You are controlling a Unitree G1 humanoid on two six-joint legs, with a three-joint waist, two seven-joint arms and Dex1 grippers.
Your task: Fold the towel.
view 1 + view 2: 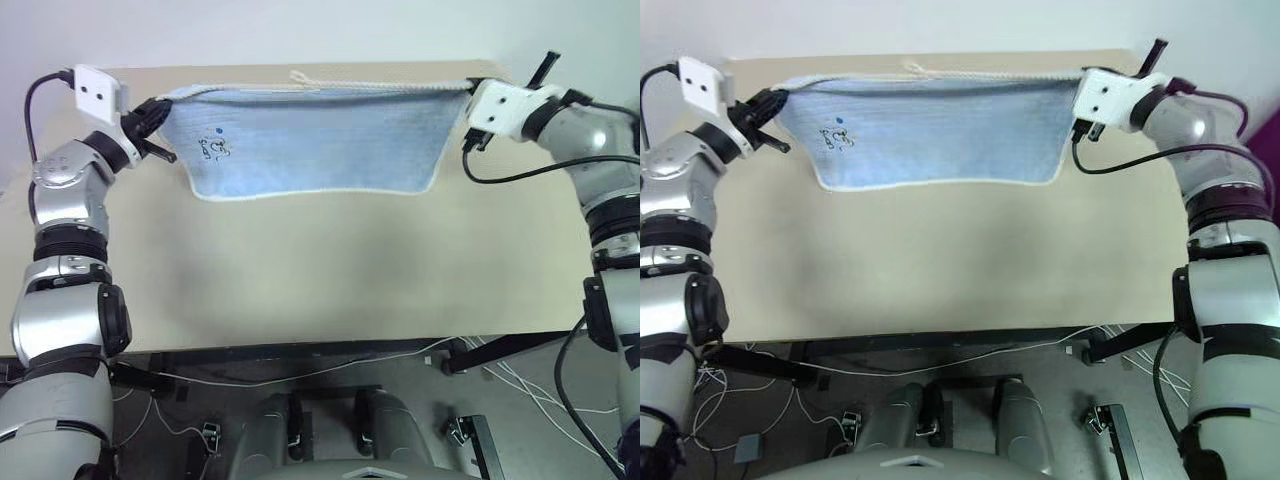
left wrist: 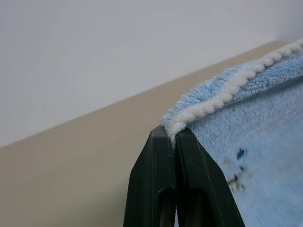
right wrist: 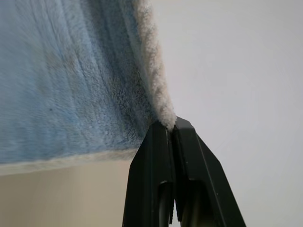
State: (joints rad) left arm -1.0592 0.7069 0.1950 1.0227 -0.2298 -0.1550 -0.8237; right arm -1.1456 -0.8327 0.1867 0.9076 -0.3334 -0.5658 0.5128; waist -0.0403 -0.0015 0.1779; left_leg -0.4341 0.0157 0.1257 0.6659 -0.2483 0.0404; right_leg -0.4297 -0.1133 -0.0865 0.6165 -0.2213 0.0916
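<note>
The light blue towel (image 1: pixel 315 140) with white stitched edging hangs spread out in the air above the far half of the table, held by its two top corners. My left gripper (image 1: pixel 163 108) is shut on the towel's left top corner; the white edging sits pinched between its black fingers (image 2: pixel 161 156). At the other top corner my right gripper (image 1: pixel 470 92) is shut on the edging too, which runs into its fingers (image 3: pixel 163 146). A small white loop tag (image 1: pixel 300 76) stands up from the top edge. A small dark printed mark (image 1: pixel 218 145) shows near the left side.
The beige table (image 1: pixel 330 270) stretches below the hanging towel, its front edge near me. Black cables (image 1: pixel 540 170) trail from both wrists. Under the table's front edge lie white wires and black frame bars (image 1: pixel 300 375). A pale wall rises behind the table.
</note>
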